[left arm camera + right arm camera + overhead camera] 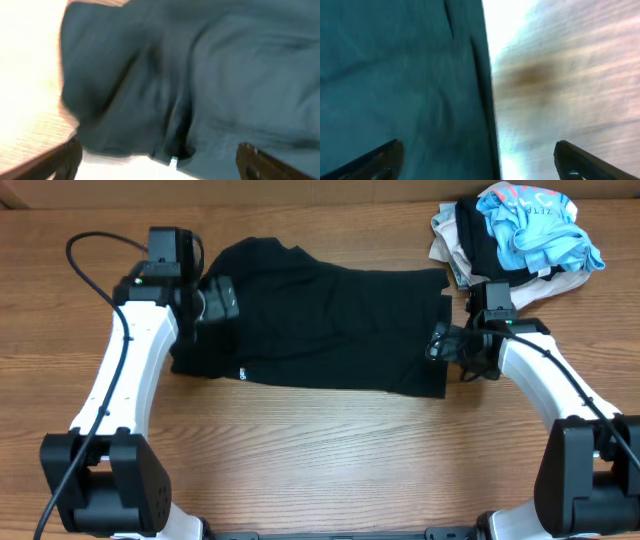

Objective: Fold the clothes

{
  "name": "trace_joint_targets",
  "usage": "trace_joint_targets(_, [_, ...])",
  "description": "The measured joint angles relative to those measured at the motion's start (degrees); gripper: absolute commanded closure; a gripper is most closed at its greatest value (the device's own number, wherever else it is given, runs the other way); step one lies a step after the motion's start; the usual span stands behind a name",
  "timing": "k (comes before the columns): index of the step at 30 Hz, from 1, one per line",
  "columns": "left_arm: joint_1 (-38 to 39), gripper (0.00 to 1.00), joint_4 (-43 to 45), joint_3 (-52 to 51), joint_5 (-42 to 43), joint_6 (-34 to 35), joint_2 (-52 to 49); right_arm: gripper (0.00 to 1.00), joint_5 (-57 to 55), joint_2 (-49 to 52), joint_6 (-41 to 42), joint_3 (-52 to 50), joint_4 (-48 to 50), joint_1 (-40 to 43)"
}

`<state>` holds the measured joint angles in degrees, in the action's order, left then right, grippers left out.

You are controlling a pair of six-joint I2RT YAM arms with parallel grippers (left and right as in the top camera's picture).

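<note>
The black T-shirt [320,320] lies spread across the middle of the wooden table, with small white lettering near its front left edge. My left gripper [218,302] hovers over the shirt's left end, open and empty; its wrist view shows the dark fabric [200,75] between the spread fingers [157,162]. My right gripper [440,342] is at the shirt's right edge, open; its wrist view shows the shirt's hem [395,75] running between the fingers [477,160], with bare table on the right.
A pile of other garments [520,235], light blue on top of beige and black, sits at the back right corner. The wooden table [330,450] stretches in front of the shirt.
</note>
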<state>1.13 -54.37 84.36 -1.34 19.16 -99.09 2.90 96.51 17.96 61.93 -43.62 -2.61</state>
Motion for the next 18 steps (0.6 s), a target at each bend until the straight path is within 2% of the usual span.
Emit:
trace_joint_targets(5, [-0.48,0.0,-9.38,0.22,-2.21,1.97,0.04,0.04,4.35,-2.34,0.0,0.35,-7.52,-0.02])
trace_joint_targets(11, [-0.92,0.02,-4.44,-7.32,-3.87,5.86,0.13,0.12,5.75,-2.8,-1.36,0.42,-10.97,-0.2])
trace_joint_targets(14, [-2.01,0.1,-0.52,-12.72,-3.85,7.5,0.11,0.14,5.79,-2.8,-1.95,0.42,-11.04,-0.74])
trace_joint_targets(16, [-3.06,0.21,1.84,-15.19,-3.82,8.02,0.13,0.14,5.75,-2.8,-2.25,0.37,-10.05,-1.6])
trace_joint_targets(17, [-3.61,0.3,2.78,-16.22,-3.85,8.07,0.13,0.14,5.7,-2.8,-2.36,0.35,-9.2,-2.19])
trace_joint_targets(18, [-4.59,0.31,4.0,-17.7,-3.89,8.35,0.13,0.14,5.68,-2.8,-2.56,0.15,-8.04,-3.13])
